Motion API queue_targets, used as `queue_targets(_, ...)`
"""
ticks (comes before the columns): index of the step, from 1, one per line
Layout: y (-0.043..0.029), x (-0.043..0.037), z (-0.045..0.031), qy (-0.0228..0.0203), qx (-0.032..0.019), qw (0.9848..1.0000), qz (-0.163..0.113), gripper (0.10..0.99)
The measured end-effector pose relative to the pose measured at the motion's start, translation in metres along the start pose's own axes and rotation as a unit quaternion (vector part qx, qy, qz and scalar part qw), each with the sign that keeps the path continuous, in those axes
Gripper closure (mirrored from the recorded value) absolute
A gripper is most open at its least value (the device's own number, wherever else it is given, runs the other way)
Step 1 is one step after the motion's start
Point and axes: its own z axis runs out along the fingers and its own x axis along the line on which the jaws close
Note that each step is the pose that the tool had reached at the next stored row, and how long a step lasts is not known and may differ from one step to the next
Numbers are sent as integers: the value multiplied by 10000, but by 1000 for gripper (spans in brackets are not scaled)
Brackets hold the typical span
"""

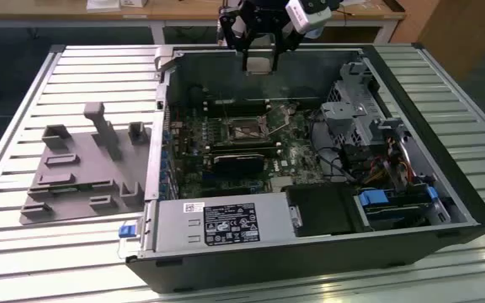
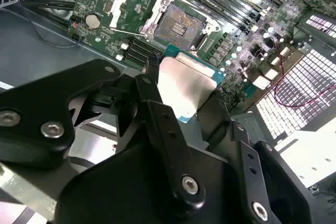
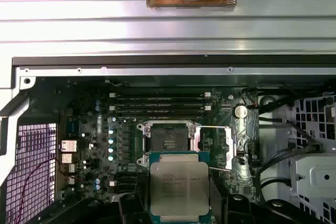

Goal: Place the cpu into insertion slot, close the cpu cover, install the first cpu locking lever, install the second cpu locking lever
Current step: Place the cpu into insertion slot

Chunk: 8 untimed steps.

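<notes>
Gripper point(image 1: 259, 62) pinching cpu point(image 3: 180, 188), aloft — apart from insertion slot point(image 3: 169, 142)

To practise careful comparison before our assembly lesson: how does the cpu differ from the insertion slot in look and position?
The cpu has a silver-grey metal top; the insertion slot has a dark centre inside a silvery rim. The cpu hangs in the gripper, clear above the green motherboard; the insertion slot sits fixed in it, uncovered and empty. Both are square and similar in footprint.
</notes>
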Motion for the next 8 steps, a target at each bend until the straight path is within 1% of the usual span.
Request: queue_targets(8,0,0,0,0,0,10000,0,549)
